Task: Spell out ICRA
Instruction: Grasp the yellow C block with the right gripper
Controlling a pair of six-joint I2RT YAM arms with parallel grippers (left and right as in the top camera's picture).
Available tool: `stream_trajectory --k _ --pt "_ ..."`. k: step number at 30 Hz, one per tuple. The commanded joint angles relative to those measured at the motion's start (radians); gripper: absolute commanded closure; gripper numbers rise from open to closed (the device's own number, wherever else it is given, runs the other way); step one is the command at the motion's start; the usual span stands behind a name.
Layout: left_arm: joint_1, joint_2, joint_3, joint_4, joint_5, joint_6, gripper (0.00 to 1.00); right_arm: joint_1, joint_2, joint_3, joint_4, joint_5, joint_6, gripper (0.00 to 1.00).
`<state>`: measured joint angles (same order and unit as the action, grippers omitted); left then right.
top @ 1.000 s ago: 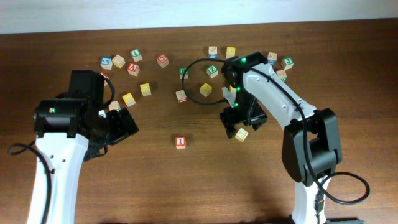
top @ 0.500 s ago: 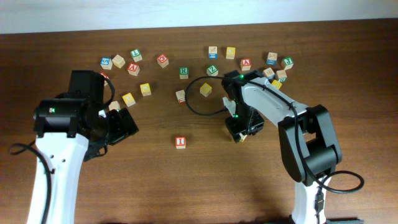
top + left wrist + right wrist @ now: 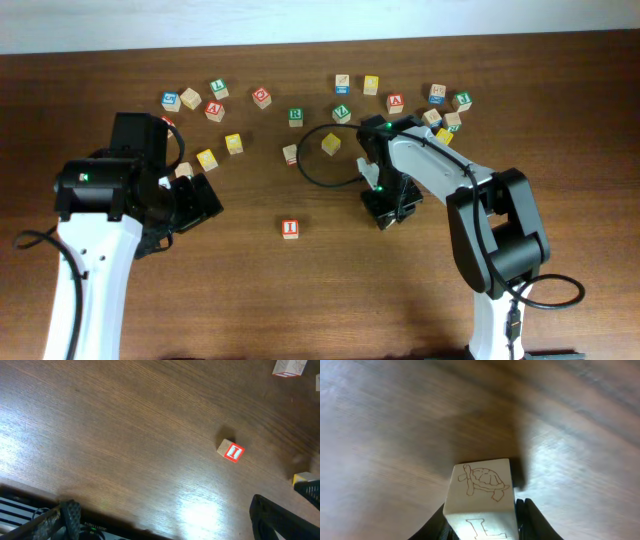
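A pale wooden block (image 3: 482,492) with a turtle drawing on top and an outlined letter on its near face sits between my right gripper's (image 3: 482,520) fingers, which press on both of its sides. In the overhead view the right gripper (image 3: 388,212) covers that block at mid-table. The red I block (image 3: 290,228) lies alone to its left, and the left wrist view also shows the I block (image 3: 231,452). My left gripper (image 3: 190,205) hovers open and empty at the left. A red A block (image 3: 213,110) and a green R block (image 3: 295,117) lie in the far row.
Several more letter blocks are scattered along the far side, among them a second red A block (image 3: 396,101) and a yellow block (image 3: 331,144). A black cable (image 3: 315,170) loops across the table just left of the right arm.
My right gripper has come down over the turtle block and its fingers have closed onto its sides. The left arm has not moved.
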<state>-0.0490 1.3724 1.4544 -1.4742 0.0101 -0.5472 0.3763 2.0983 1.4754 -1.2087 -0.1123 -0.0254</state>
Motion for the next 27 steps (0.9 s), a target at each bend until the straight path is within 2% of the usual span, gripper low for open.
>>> stream_trajectory --k 1,3,5,6,7,12,17,19,22,24,27 --pt "0.006 0.000 -0.002 -0.001 -0.011 -0.017 0.01 0.003 -0.003 0.061 -0.050 -0.123 0.006 0.74" --pt "0.006 0.000 -0.002 -0.001 -0.011 -0.017 0.01 0.002 -0.003 0.107 -0.102 -0.198 0.004 0.76" --pt "0.006 0.000 -0.002 -0.001 -0.011 -0.017 0.01 -0.003 -0.003 0.120 -0.099 -0.370 -0.048 0.77" --pt "0.006 0.000 -0.002 -0.001 -0.011 -0.017 0.01 -0.006 -0.001 0.112 -0.074 -0.512 -0.121 0.77" --pt "0.006 0.000 -0.002 -0.001 -0.011 -0.017 0.01 -0.008 0.001 0.092 -0.031 -0.601 -0.135 0.78" --pt "0.006 0.000 -0.002 -0.001 -0.011 -0.017 0.01 -0.032 0.003 -0.093 0.194 -0.920 -0.132 0.78" --pt "0.006 0.000 -0.002 -0.001 -0.011 -0.017 0.01 -0.086 0.003 -0.243 0.320 -0.922 -0.015 0.77" --pt "0.006 0.000 -0.002 -0.001 -0.010 -0.017 0.01 -0.102 0.003 -0.248 0.320 -0.800 0.095 0.76" --pt "0.006 0.000 -0.002 -0.001 -0.010 -0.017 0.01 -0.103 0.003 -0.248 0.320 -0.766 0.121 0.73" --pt "0.006 0.000 -0.002 -0.001 -0.011 -0.017 0.01 -0.103 0.003 -0.248 0.320 -0.708 0.173 0.66" --pt "0.006 0.000 -0.002 -0.001 -0.011 -0.017 0.01 -0.103 0.003 -0.248 0.319 -0.635 0.200 0.65"
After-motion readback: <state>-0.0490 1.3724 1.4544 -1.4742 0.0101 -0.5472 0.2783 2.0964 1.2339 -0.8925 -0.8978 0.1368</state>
